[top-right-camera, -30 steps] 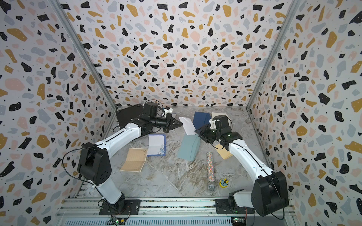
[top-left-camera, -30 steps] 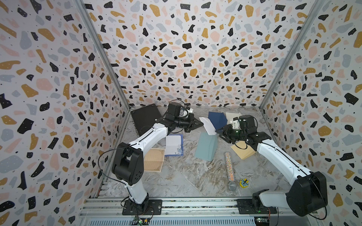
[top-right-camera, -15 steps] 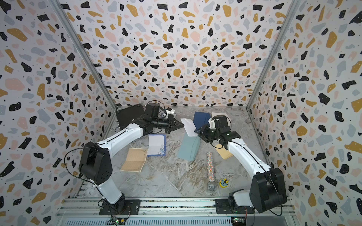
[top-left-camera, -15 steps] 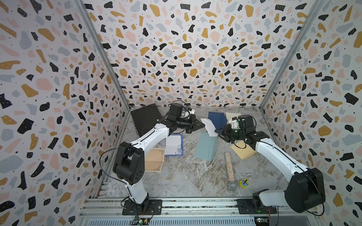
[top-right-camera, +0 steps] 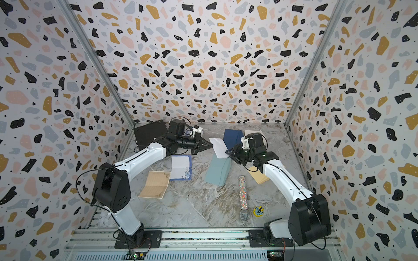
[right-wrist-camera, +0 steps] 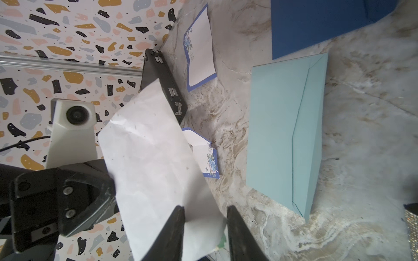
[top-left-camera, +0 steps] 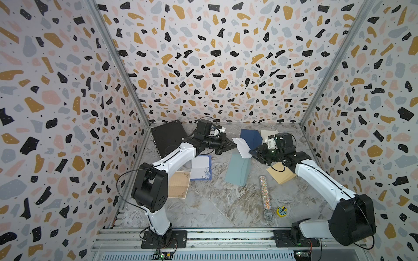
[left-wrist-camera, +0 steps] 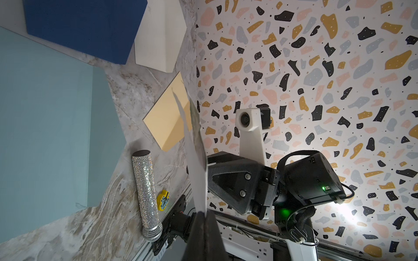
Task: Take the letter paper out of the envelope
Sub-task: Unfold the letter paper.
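Looking at a white envelope (top-left-camera: 241, 145) hanging in mid-air over the bench (top-left-camera: 214, 203), a bit above centre in both top views and strung between the two arms. Pinched tight at its left end by the left pincer (top-left-camera: 234, 145), jaws fully closed on it. Straddled at the lower right end by the right pincer (top-left-camera: 252, 152). Going by the right wrist view, jaws apart there, with the envelope's corner sitting in the gap and not squeezed. Also spotting a sliver of green print at that same corner. Looks like the letter paper (right-wrist-camera: 222, 243) just peeking out, otherwise tucked inside. Can't tell how much of it is clear of the envelope.

Down on the bench:
- Right below the hanging one, a pale teal envelope (top-left-camera: 238, 168) lying flat.
- Behind it toward the back wall, a navy envelope (top-left-camera: 251, 139) with a cream envelope (top-left-camera: 268, 133) just beside it.
- Right of centre, partly under the right arm, a tan envelope (top-left-camera: 281, 175).
- Lower right, a glittery microphone (top-left-camera: 264, 196) with a small yellow toy (top-left-camera: 281, 211) just beside its head.
- Left of centre, a blue-bordered sheet (top-left-camera: 201, 168), and just beside that, lower left, a tan sheet (top-left-camera: 178, 185) with curly corners.
- Back left corner, a black case (top-left-camera: 168, 136).
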Available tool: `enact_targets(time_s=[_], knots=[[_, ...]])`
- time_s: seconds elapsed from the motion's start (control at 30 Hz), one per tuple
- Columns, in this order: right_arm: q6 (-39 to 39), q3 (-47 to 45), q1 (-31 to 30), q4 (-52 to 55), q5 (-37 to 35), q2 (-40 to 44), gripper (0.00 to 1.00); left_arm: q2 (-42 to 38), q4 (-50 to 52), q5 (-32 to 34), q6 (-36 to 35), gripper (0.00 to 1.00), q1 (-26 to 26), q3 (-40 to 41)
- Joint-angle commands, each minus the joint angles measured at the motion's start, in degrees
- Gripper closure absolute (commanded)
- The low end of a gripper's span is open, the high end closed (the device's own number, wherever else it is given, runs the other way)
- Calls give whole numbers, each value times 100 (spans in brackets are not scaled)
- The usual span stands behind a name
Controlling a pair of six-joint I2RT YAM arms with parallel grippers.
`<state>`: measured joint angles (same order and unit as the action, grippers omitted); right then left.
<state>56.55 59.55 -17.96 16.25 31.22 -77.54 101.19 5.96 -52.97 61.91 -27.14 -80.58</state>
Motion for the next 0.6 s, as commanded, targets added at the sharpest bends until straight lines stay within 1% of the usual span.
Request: enact_targets(time_s=[0.0,0.17,0.57], knots=[[-275,336,20,322,-116,219,65,68,-105,-71,-159,100,-42,-139],[-305,463,20,375,-109,246,65,128,-95,-64,-188,100,-73,-140],[-71,497,20,224,-20,366,65,217,-112,-56,-214,100,-108,-117]])
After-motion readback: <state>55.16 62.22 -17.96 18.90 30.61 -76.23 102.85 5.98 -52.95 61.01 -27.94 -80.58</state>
